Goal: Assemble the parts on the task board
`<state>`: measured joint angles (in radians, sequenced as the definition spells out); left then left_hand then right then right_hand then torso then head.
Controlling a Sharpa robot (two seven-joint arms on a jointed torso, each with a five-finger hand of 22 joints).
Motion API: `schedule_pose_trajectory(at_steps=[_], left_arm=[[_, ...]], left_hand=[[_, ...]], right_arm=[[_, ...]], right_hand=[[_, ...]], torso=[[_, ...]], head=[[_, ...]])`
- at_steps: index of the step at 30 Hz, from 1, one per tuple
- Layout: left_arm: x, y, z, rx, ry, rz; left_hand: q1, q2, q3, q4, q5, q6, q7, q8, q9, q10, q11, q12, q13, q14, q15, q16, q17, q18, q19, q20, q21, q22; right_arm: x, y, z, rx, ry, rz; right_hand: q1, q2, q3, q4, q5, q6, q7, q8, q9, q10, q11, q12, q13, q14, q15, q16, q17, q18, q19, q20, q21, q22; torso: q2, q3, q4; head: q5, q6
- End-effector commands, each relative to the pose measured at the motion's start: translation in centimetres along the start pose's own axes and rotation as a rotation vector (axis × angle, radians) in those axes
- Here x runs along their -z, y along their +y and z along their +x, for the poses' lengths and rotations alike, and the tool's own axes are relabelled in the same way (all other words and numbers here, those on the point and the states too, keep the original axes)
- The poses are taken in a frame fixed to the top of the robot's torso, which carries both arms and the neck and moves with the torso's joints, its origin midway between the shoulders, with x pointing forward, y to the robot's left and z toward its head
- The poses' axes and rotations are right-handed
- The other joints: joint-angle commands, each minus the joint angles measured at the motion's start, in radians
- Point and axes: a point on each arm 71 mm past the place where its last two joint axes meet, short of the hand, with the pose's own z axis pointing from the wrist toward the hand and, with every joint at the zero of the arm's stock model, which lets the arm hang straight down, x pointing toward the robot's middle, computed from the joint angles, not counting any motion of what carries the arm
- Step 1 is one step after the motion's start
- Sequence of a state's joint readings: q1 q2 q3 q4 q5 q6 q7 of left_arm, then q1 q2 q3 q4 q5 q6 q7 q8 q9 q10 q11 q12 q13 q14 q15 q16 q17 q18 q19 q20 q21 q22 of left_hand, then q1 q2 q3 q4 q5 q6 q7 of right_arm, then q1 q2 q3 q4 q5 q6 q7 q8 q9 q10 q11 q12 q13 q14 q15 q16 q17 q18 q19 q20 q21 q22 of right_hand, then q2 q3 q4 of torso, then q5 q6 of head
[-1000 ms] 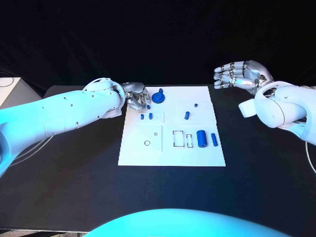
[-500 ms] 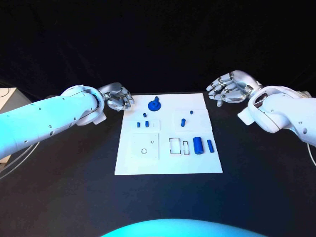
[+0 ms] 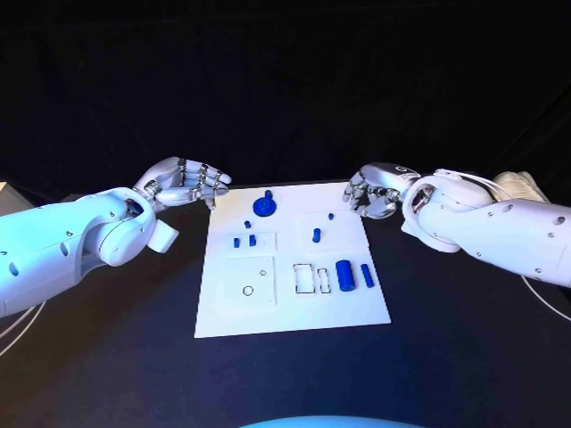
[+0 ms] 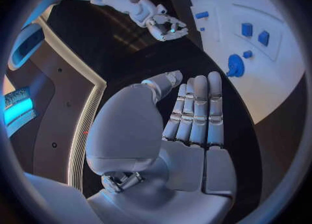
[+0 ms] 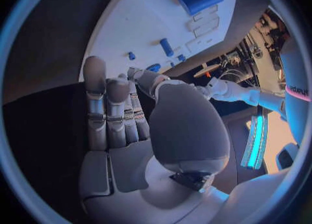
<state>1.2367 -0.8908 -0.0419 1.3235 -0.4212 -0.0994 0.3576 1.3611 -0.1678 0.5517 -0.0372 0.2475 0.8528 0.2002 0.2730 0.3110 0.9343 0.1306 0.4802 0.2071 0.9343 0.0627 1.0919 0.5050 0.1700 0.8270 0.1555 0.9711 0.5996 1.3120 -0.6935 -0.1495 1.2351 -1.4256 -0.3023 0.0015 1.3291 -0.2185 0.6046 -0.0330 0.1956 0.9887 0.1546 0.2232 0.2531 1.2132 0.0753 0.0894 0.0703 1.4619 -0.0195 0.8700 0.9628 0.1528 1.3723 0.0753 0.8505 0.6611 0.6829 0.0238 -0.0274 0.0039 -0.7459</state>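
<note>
- Your left hand and right hand flank the board, holding nothing
- Parts lie loose on it; seemingly nothing assembled; all placing remains

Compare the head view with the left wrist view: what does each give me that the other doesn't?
Head view alone: the whole task board. Left wrist view alone: the left hand's palm side, fingers straight and together, holding nothing. Both: the round blue part at the board's far edge, the two small blue blocks, and the right hand, empty.
</note>
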Motion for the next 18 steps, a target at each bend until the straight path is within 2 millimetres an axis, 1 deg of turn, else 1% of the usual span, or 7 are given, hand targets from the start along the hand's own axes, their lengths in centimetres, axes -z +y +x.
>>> schedule_pose_trajectory(at_steps=[1, 2, 4, 7, 10, 14, 18], left_arm=[[0.4, -1.0, 0.6, 0.141, 0.001, 0.083], [0.5, -1.1, 0.8, 0.148, 0.004, 0.086], [0.7, -1.3, 1.0, 0.156, 0.009, 0.091], [0.8, -1.5, 1.3, 0.167, 0.016, 0.096], [0.9, -1.7, 1.5, 0.177, 0.021, 0.100], [0.9, -1.8, 1.8, 0.185, 0.026, 0.103], [0.9, -1.9, 2.0, 0.191, 0.032, 0.105]], left_hand=[[-0.010, -0.001, -0.010, 0.001, 0.001, -0.008, -0.003, 0.004, -0.002, -0.008, 0.002, 0.005, 0.001, -0.007, 0.001, -0.009, -0.002, 0.015, 0.000, 0.003, -0.007, -0.004], [-0.009, -0.001, -0.011, 0.001, 0.002, -0.008, -0.003, 0.005, -0.002, -0.009, 0.002, 0.005, 0.001, -0.007, 0.001, -0.009, -0.002, 0.015, 0.000, 0.003, -0.008, -0.005], [-0.008, 0.000, -0.012, 0.001, 0.001, -0.010, -0.003, 0.005, -0.002, -0.011, 0.002, 0.005, 0.000, -0.004, 0.001, -0.010, -0.002, 0.016, 0.004, 0.003, -0.011, -0.007], [-0.007, 0.001, -0.020, 0.003, 0.001, -0.013, -0.002, 0.007, -0.004, -0.016, 0.003, 0.005, -0.001, 0.006, 0.000, -0.007, -0.001, 0.016, 0.023, 0.001, -0.011, -0.011], [-0.007, 0.002, -0.022, 0.005, 0.001, -0.014, -0.002, 0.008, -0.005, -0.018, 0.003, 0.005, -0.002, 0.008, 0.000, -0.006, -0.001, 0.016, 0.033, 0.001, -0.009, -0.011], [-0.007, 0.002, -0.023, 0.006, 0.001, -0.015, -0.002, 0.009, -0.005, -0.020, 0.003, 0.005, -0.003, 0.009, 0.000, -0.006, -0.001, 0.016, 0.037, 0.001, -0.008, -0.011], [-0.008, 0.001, -0.025, 0.007, 0.001, -0.016, -0.002, 0.009, -0.005, -0.022, 0.004, 0.004, -0.003, 0.010, 0.000, -0.006, -0.001, 0.016, 0.040, 0.001, -0.007, -0.012]], right_arm=[[-0.5, 0.2, 0.6, 0.153, 0.003, 0.038], [-0.7, 0.4, 0.7, 0.159, 0.002, 0.039], [-1.0, 0.7, 1.0, 0.166, 0.005, 0.039], [-1.6, 1.2, 1.6, 0.174, 0.018, 0.039], [-2.0, 1.5, 2.2, 0.179, 0.032, 0.040], [-2.5, 1.9, 2.7, 0.182, 0.046, 0.040], [-2.8, 2.2, 3.2, 0.184, 0.064, 0.041]], right_hand=[[-0.018, -0.004, 0.016, 0.007, -0.004, -0.010, 0.002, -0.014, 0.005, -0.008, 0.009, -0.019, -0.001, 0.056, 0.012, 0.131, 0.092, -0.027, 0.036, 0.005, 0.127, 0.150], [-0.021, -0.008, 0.020, 0.009, -0.005, -0.012, 0.004, -0.017, 0.007, -0.011, 0.012, -0.022, -0.002, 0.063, 0.016, 0.187, 0.130, -0.033, 0.045, 0.010, 0.159, 0.188], [-0.024, -0.011, 0.024, 0.011, -0.005, -0.013, 0.005, -0.020, 0.010, -0.013, 0.014, -0.023, -0.003, 0.067, 0.018, 0.240, 0.166, -0.039, 0.052, 0.013, 0.191, 0.227], [-0.026, -0.016, 0.028, 0.012, -0.005, -0.015, 0.006, -0.023, 0.014, -0.015, 0.014, -0.024, -0.003, 0.067, 0.020, 0.283, 0.191, -0.043, 0.060, 0.016, 0.223, 0.265], [-0.029, -0.020, 0.028, 0.013, -0.006, -0.018, 0.006, -0.025, 0.016, -0.018, 0.016, -0.024, -0.003, 0.067, 0.021, 0.300, 0.201, -0.044, 0.062, 0.016, 0.233, 0.277], [-0.034, -0.024, 0.027, 0.016, -0.007, -0.023, 0.008, -0.029, 0.017, -0.023, 0.017, -0.025, -0.003, 0.065, 0.021, 0.312, 0.205, -0.044, 0.061, 0.017, 0.236, 0.280], [-0.036, -0.026, 0.026, 0.016, -0.008, -0.024, 0.008, -0.030, 0.018, -0.024, 0.017, -0.025, -0.003, 0.065, 0.021, 0.316, 0.208, -0.044, 0.061, 0.017, 0.238, 0.282]], torso=[[0.000, -0.0009, 0.0077], [0.000, -0.0012, 0.0083], [0.000, -0.0016, 0.0075], [0.000, -0.0025, 0.0061], [0.000, -0.0026, 0.0080], [0.000, -0.0006, 0.0079], [0.000, -0.0022, 0.0085]], head=[[-0.006, 0.005], [-0.006, 0.005], [-0.006, 0.005], [-0.010, 0.006], [-0.011, 0.005], [-0.013, 0.005], [-0.014, 0.003]])
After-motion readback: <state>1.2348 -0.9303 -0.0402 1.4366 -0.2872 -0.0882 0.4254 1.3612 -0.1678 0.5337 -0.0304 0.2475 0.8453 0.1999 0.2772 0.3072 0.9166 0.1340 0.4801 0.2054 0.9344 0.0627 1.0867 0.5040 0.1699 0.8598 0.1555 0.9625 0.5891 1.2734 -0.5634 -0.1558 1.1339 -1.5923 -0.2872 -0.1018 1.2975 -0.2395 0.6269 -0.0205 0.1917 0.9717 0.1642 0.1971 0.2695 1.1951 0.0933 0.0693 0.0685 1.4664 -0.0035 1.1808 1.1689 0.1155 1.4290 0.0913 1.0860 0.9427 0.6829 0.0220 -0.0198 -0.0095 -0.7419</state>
